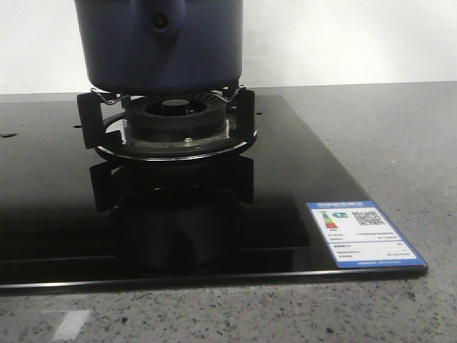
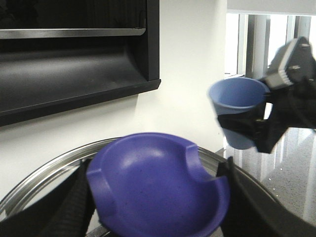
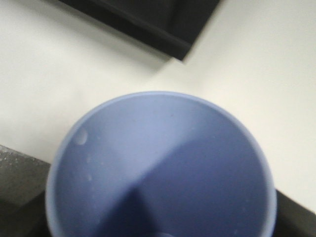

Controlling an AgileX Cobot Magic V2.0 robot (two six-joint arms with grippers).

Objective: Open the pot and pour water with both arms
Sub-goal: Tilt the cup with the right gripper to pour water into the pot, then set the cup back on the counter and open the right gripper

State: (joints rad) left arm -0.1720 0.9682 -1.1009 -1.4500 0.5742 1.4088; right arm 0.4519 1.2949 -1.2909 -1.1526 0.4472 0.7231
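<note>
Pot (image 1: 161, 43) on burner (image 1: 171, 121), right gripper (image 2: 261, 121) gripping cup (image 2: 234, 111)

Burner blocked from above by pot (image 1: 161, 43) | glass cooktop (image 1: 300, 179) bare to right and front of burner (image 1: 171, 125) | cup (image 2: 237, 106) held near lid (image 2: 158, 185), apart

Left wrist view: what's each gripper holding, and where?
Left gripper clamps the pot lid's purple knob, a finger on either side. Right gripper holds the pale-blue cup by its upper body, mouth tilted.
</note>
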